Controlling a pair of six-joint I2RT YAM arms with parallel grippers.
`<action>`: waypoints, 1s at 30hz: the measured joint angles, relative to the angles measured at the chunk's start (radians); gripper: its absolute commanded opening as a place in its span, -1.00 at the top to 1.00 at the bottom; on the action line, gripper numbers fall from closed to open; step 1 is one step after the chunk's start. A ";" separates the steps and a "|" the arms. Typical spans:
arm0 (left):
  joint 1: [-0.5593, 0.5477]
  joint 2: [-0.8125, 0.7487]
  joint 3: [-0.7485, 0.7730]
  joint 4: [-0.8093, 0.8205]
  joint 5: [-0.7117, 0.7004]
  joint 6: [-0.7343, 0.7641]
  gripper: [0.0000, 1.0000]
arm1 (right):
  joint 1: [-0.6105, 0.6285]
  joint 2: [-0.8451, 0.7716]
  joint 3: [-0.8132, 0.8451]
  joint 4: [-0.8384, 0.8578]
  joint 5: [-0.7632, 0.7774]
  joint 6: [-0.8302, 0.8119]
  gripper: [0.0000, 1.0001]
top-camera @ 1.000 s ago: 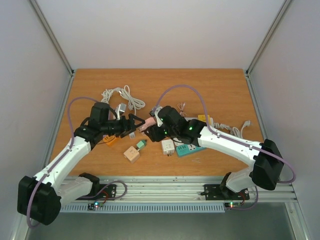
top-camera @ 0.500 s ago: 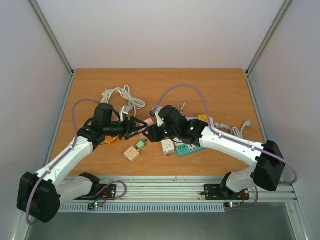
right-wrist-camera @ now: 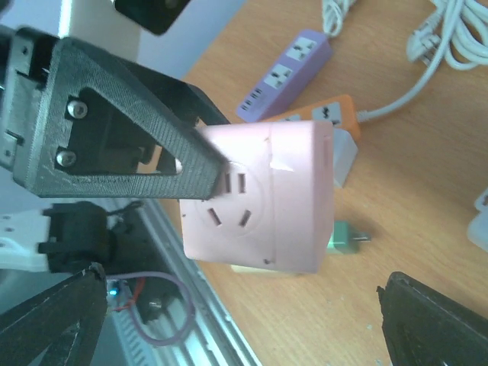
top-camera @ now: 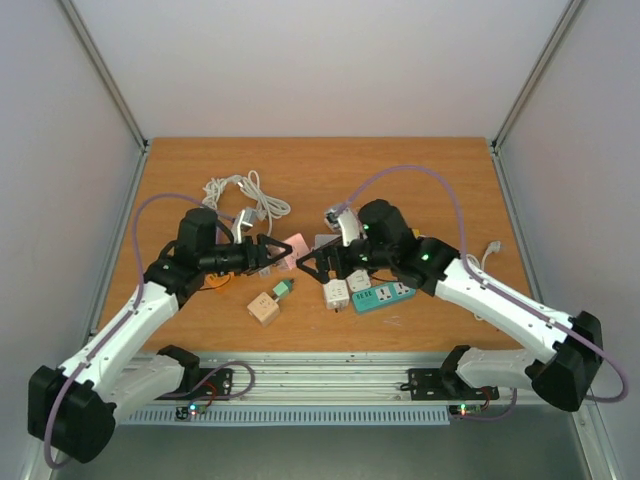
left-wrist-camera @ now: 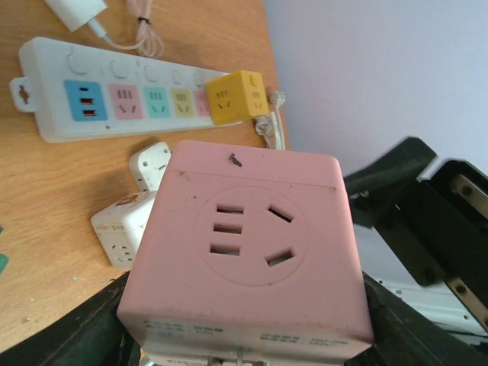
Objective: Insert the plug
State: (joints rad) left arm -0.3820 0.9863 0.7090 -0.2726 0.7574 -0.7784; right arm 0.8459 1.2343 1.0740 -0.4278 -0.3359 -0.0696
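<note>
Across the wooden table [top-camera: 250,160] lie a white cable bundle [top-camera: 240,195], teal power strip [top-camera: 385,297] and white adapters [top-camera: 337,293]. At centre, we see the left gripper [top-camera: 277,253] apparently clamping the pink socket cube [top-camera: 296,247]. The right gripper [top-camera: 304,265] gapes wide beside it, empty.

Pale pink all over the cube socket [left-wrist-camera: 244,252], dark slots on its round face. White on the long power strip [left-wrist-camera: 46,91], with blue, pink, green and yellow panels in a row, and a yellow cube adapter [left-wrist-camera: 235,97] on it. Side by side, a purple strip [right-wrist-camera: 286,72] and an orange strip [right-wrist-camera: 335,110]. At near right, a teal strip [top-camera: 385,296]. Orange-brown wood grain across the surface [top-camera: 320,170].
</note>
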 measured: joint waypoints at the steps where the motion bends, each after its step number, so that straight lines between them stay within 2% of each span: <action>1: 0.000 -0.009 0.001 0.000 0.006 0.006 0.04 | -0.015 -0.014 -0.009 0.005 -0.020 0.000 -0.95; 7: 0.000 -0.045 0.014 0.033 0.076 0.028 0.04 | -0.183 -0.042 -0.084 0.084 -0.249 0.083 -0.94; 12: 0.000 -0.039 0.016 0.166 0.185 -0.007 0.04 | -0.189 -0.020 -0.085 0.165 -0.385 0.153 -0.88; 18: 0.000 0.000 0.026 0.413 0.323 -0.158 0.03 | -0.189 -0.013 -0.098 0.358 -0.528 0.264 -0.73; 23: 0.000 0.009 0.054 0.486 0.396 -0.205 0.03 | -0.187 -0.010 -0.101 0.489 -0.618 0.349 -0.40; 27: 0.000 0.009 0.074 0.459 0.418 -0.182 0.01 | -0.188 -0.010 -0.101 0.523 -0.667 0.387 -0.02; 28: 0.000 0.009 0.081 0.441 0.420 -0.171 -0.04 | -0.188 -0.010 -0.101 0.525 -0.674 0.388 0.06; 30: 0.000 0.009 0.098 0.397 0.422 -0.138 -0.30 | -0.188 -0.010 -0.101 0.521 -0.679 0.379 0.17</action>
State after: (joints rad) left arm -0.3820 0.9951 0.8066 0.1242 1.1790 -0.9169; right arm 0.6582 1.2240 0.9733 0.0937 -1.0145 0.3092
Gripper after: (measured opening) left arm 0.645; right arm 0.644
